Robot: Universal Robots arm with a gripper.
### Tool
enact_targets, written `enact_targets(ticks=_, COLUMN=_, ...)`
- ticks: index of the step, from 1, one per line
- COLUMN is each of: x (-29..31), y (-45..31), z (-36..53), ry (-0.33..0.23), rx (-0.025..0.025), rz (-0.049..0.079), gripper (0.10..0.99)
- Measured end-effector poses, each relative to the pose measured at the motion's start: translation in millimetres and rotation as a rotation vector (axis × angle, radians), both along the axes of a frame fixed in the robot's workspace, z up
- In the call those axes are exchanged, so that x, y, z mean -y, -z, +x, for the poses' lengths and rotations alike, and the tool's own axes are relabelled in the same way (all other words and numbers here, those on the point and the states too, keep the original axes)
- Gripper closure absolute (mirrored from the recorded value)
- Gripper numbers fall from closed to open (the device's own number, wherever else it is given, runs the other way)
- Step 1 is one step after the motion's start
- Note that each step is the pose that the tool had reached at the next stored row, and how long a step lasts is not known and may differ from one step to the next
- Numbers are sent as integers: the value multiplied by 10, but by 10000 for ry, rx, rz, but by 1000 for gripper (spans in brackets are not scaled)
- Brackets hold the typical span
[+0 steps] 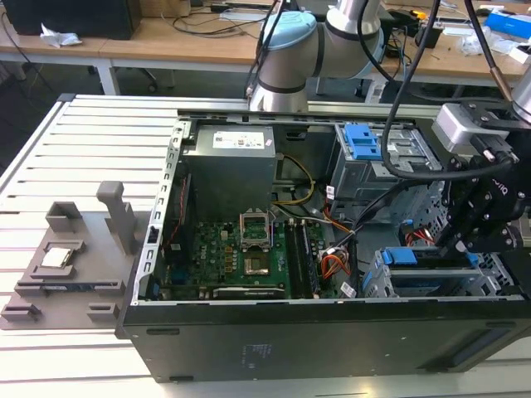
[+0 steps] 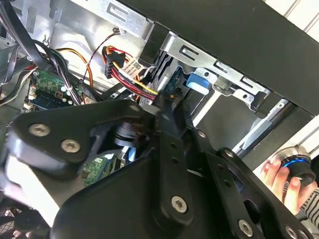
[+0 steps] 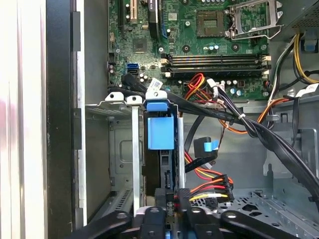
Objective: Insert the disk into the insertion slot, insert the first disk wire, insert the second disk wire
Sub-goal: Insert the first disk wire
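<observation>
claw point(image 3: 170, 208) clenched narrow, its catch hidden, has the wire bundle point(image 3: 215, 185) just beside it and sits at the rear edge of the disk point(image 3: 161, 133), seated just beyond in the insertion slot point(image 3: 119, 154), so i judge a push should run straight along the disk without snagging that bundle.

The arm point(image 1: 286, 58) arched across the upper middle of the exterior view, its grey-and-blue joints bent toward the right edge. There the black gripper point(image 1: 455, 247) hung, apparently pointing downward and slightly left.
</observation>
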State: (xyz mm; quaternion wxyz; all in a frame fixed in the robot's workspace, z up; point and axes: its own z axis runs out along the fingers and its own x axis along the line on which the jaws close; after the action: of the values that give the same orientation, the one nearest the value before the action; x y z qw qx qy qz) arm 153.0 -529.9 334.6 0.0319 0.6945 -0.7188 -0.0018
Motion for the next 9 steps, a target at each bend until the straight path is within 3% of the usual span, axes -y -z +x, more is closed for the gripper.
enact_targets(ticks=2, x=1, y=-9, z=0, ry=0, rx=1, rz=-11, gripper=847)
enact_targets(ticks=9, x=1, y=-185, z=1, ry=-1, rx=1, rz=-8, gripper=847)
